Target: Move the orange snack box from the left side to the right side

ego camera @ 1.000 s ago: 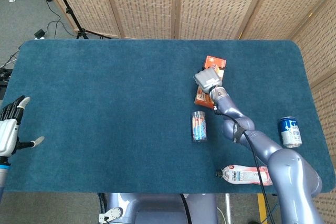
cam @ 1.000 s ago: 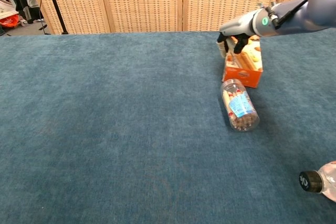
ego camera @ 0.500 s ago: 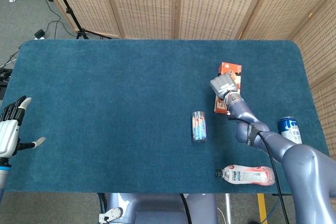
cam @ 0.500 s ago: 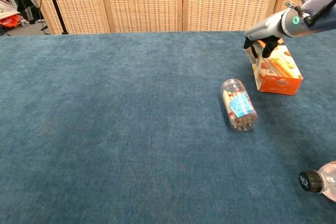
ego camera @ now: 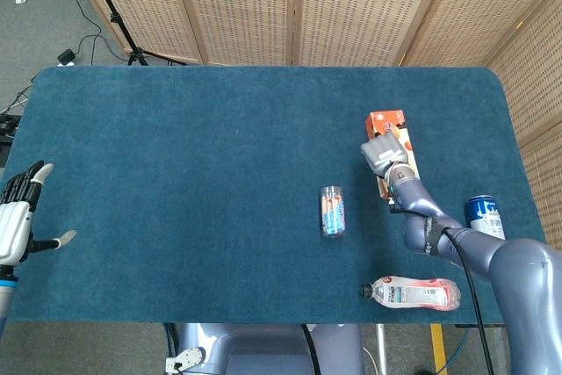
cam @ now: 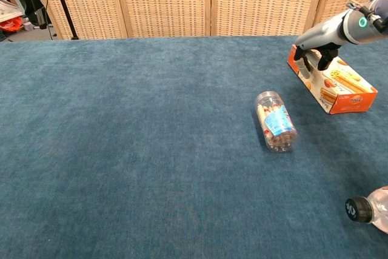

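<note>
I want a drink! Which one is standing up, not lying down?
None: the blue can by the table's right edge lies on its side. The bottle with the black cap and the clear jar both lie on their sides.

A worktop [ego camera: 176,173] covered in dark teal carpet fills the scene. Behind its far edge stand woven wicker folding screens [ego camera: 263,6]. At the far left lie grey floor [ego camera: 35,24], black cables and a slanted stand leg [ego camera: 110,10].
</note>
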You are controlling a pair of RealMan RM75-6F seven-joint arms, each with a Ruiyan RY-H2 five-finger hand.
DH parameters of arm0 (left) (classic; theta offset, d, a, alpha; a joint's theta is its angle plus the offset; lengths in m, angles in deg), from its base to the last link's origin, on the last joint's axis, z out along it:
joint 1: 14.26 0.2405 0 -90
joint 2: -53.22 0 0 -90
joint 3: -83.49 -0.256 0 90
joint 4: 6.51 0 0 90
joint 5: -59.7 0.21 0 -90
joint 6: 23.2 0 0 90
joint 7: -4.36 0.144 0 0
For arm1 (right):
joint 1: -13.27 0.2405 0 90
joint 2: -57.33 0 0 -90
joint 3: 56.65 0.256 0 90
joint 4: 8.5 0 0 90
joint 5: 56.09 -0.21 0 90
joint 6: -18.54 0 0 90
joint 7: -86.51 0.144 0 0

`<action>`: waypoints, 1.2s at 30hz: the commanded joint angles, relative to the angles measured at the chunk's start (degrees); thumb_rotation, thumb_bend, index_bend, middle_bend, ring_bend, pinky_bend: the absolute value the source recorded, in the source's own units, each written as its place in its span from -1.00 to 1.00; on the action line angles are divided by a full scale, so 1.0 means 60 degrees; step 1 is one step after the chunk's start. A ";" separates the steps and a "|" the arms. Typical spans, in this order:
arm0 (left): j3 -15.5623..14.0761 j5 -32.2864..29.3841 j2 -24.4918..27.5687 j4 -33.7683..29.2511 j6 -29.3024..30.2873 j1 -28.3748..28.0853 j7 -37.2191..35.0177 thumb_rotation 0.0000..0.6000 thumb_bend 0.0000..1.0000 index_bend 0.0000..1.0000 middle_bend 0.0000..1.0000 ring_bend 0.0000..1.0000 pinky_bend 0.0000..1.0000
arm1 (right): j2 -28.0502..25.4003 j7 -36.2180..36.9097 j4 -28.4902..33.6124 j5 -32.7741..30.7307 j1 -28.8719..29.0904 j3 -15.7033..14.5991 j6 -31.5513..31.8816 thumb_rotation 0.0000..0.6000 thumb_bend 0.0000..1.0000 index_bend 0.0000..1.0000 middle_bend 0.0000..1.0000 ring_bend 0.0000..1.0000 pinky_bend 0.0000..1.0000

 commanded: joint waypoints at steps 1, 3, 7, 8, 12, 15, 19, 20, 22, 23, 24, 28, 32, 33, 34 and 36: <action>-0.0002 0.0000 -0.0005 0.0006 0.0018 0.0008 0.0012 1.00 -1.00 -1.00 -1.00 -1.00 -1.00 | -0.0505 0.1155 0.0711 0.1025 -0.0328 0.0987 0.0396 1.00 1.00 -0.16 -0.36 -0.66 -0.46; 0.0002 -0.0008 -0.0011 0.0006 0.0025 0.0010 0.0013 1.00 -1.00 -1.00 -1.00 -1.00 -1.00 | -0.0665 0.1898 0.0836 0.1748 -0.0606 0.1581 0.0654 1.00 1.00 -0.18 -0.39 -0.66 -0.46; 0.0003 -0.0031 -0.0042 0.0027 0.0027 0.0005 0.0067 1.00 -1.00 -1.00 -1.00 -1.00 -1.00 | -0.0417 0.4102 -0.0136 0.3169 -0.1234 0.2907 0.0830 1.00 1.00 -0.43 -0.59 -0.71 -0.46; 0.0008 -0.0052 -0.0054 0.0031 0.0026 0.0002 0.0088 1.00 -1.00 -1.00 -1.00 -1.00 -1.00 | -0.0259 0.4520 -0.0559 0.3277 -0.1255 0.3101 0.0537 1.00 1.00 -0.55 -0.68 -0.76 -0.46; 0.0052 -0.0223 -0.0138 0.0087 -0.0013 -0.0034 0.0263 1.00 -1.00 -1.00 -1.00 -1.00 -1.00 | 0.0425 0.5547 -0.2334 0.3202 -0.1107 0.3580 -0.0750 1.00 1.00 -0.85 -0.89 -0.98 -0.63; 0.0068 -0.0353 -0.0214 0.0099 -0.0109 -0.0102 0.0477 1.00 -1.00 -1.00 -1.00 -1.00 -1.00 | 0.1044 0.5846 -0.3850 0.2884 -0.0807 0.3666 -0.1802 1.00 1.00 -0.86 -0.89 -1.00 -0.69; 0.0138 -0.0588 -0.0263 0.0179 -0.0241 -0.0176 0.0587 1.00 -1.00 -1.00 -1.00 -1.00 -1.00 | 0.1947 0.5941 -0.5740 0.2767 -0.0594 0.3519 -0.2649 1.00 1.00 -0.75 -0.80 -1.00 -0.69; 0.0177 -0.0712 -0.0295 0.0212 -0.0301 -0.0212 0.0635 1.00 -1.00 -1.00 -1.00 -1.00 -1.00 | 0.2351 0.6011 -0.6539 0.2754 -0.0514 0.3500 -0.3000 1.00 1.00 -0.71 -0.77 -1.00 -0.69; 0.0220 -0.0843 -0.0349 0.0245 -0.0305 -0.0244 0.0794 1.00 -1.00 -1.00 -1.00 -1.00 -1.00 | 0.2833 0.6113 -0.7515 0.2844 -0.0458 0.3481 -0.3462 1.00 1.00 -0.64 -0.71 -1.00 -0.69; 0.0226 -0.0863 -0.0367 0.0246 -0.0294 -0.0251 0.0850 1.00 -1.00 -1.00 -1.00 -1.00 -1.00 | 0.2959 0.6144 -0.7775 0.2898 -0.0446 0.3483 -0.3583 1.00 1.00 -0.61 -0.68 -1.00 -0.69; 0.0231 -0.0876 -0.0387 0.0237 -0.0277 -0.0259 0.0917 1.00 -1.00 -1.00 -1.00 -1.00 -1.00 | 0.3125 0.6192 -0.8120 0.2988 -0.0437 0.3489 -0.3754 1.00 1.00 -0.59 -0.67 -1.00 -0.69; 0.0225 -0.0880 -0.0430 0.0206 -0.0230 -0.0258 0.1024 1.00 -1.00 -1.00 -1.00 -1.00 -1.00 | 0.3540 0.6347 -0.8925 0.3366 -0.0474 0.3535 -0.4139 1.00 1.00 -0.54 -0.61 -0.97 -0.69; 0.0219 -0.0891 -0.0467 0.0216 -0.0203 -0.0264 0.1125 1.00 -1.00 -1.00 -1.00 -1.00 -1.00 | 0.3804 0.6587 -0.9362 0.3806 -0.0548 0.3700 -0.4388 1.00 1.00 -0.53 -0.59 -0.93 -0.69; 0.0215 -0.0890 -0.0486 0.0221 -0.0192 -0.0264 0.1152 1.00 -1.00 -1.00 -1.00 -1.00 -1.00 | 0.3852 0.6633 -0.9435 0.3922 -0.0570 0.3731 -0.4442 1.00 1.00 -0.52 -0.59 -0.93 -0.69; 0.0213 -0.0890 -0.0500 0.0218 -0.0183 -0.0264 0.1170 1.00 -1.00 -1.00 -1.00 -1.00 -1.00 | 0.3896 0.6679 -0.9499 0.4033 -0.0589 0.3764 -0.4484 1.00 1.00 -0.52 -0.59 -0.92 -0.69; 0.0209 -0.0886 -0.0528 0.0214 -0.0162 -0.0265 0.1220 1.00 -1.00 -1.00 -1.00 -1.00 -1.00 | 0.3968 0.6784 -0.9590 0.4231 -0.0626 0.3847 -0.4560 1.00 1.00 -0.52 -0.58 -0.89 -0.69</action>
